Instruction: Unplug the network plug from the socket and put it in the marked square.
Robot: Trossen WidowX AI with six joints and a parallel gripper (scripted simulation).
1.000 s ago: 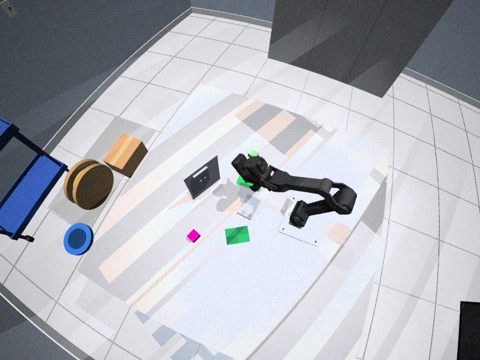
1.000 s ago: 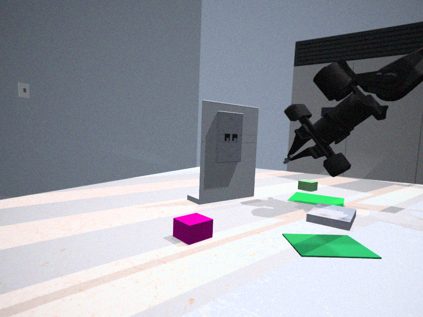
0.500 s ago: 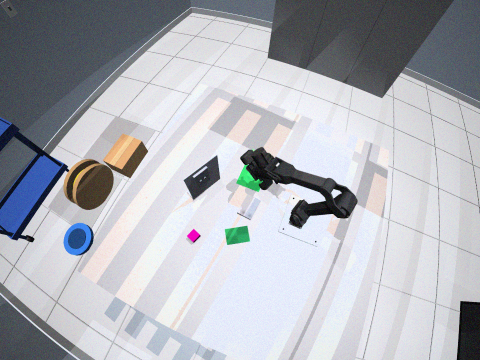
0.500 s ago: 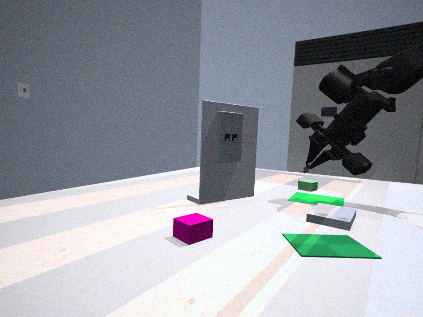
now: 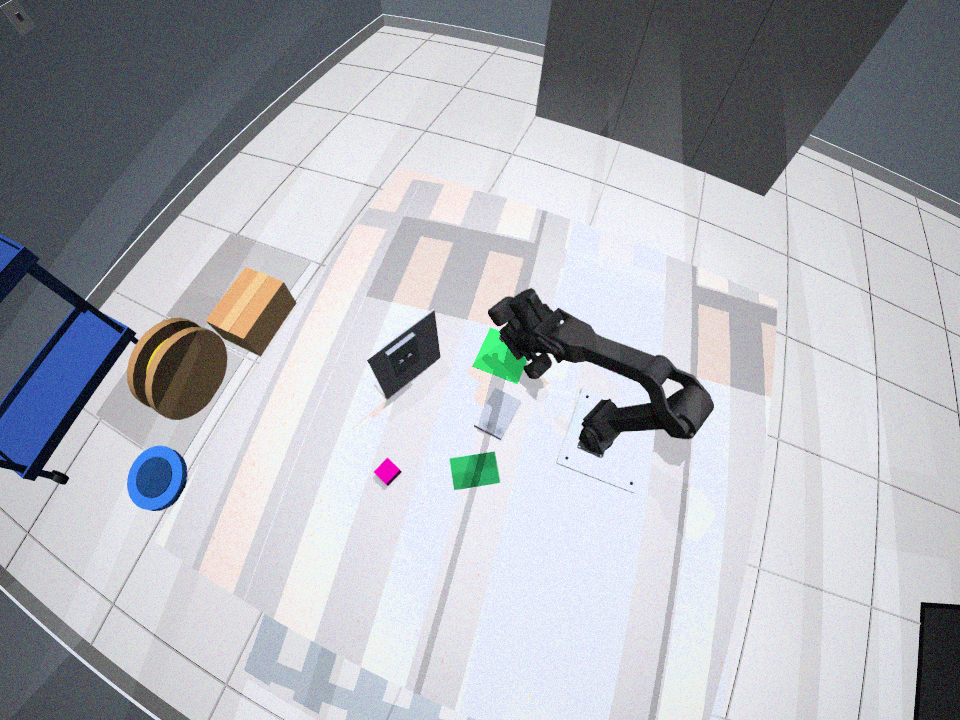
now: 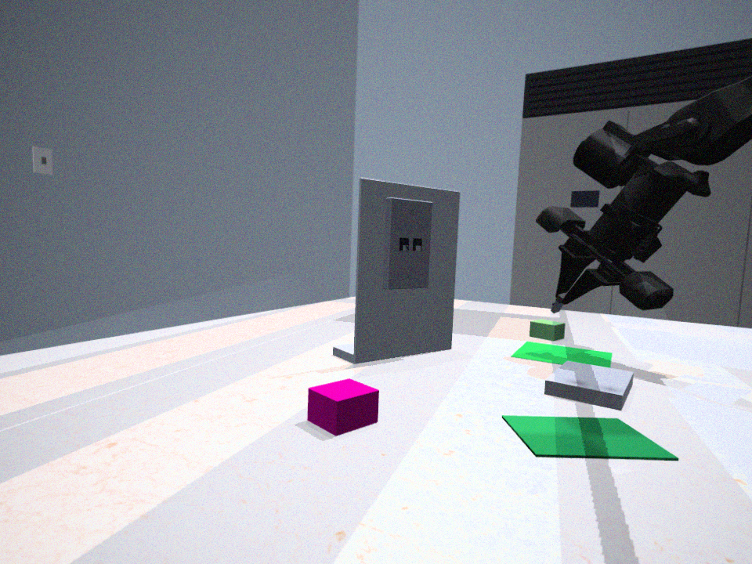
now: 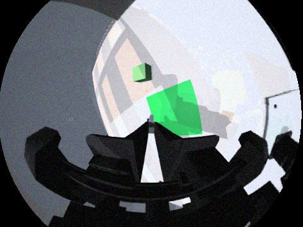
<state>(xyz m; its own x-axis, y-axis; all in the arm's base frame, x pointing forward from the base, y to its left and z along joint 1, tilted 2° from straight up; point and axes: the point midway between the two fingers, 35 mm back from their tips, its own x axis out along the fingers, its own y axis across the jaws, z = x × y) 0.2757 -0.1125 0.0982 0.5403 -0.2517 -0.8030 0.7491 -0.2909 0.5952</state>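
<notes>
My gripper (image 6: 559, 301) (image 7: 151, 124) is shut on the small grey plug (image 6: 555, 307) (image 7: 151, 118), tilted downward and held in the air, clear of the panel. In the top view the fingertips and plug are hidden by the arm. The upright dark panel (image 5: 428, 339) (image 6: 376, 327) stands to the left, and the two openings of its socket block (image 6: 410, 269) look empty. A bright green square (image 5: 488, 361) (image 6: 534, 352) (image 7: 164, 98) lies flat on the table under the gripper area, partly covered by the arm in the top view. The plug's tab is too small to make out.
A grey shallow block (image 5: 497, 413) (image 6: 589, 382) lies beside the green square. A darker green sheet (image 5: 465, 461) (image 6: 537, 434) lies nearer the exterior camera. A magenta block (image 5: 386, 471) (image 6: 343, 407) stands in front of the panel. A light green block (image 6: 546, 330) (image 7: 139, 73) stands beyond the square.
</notes>
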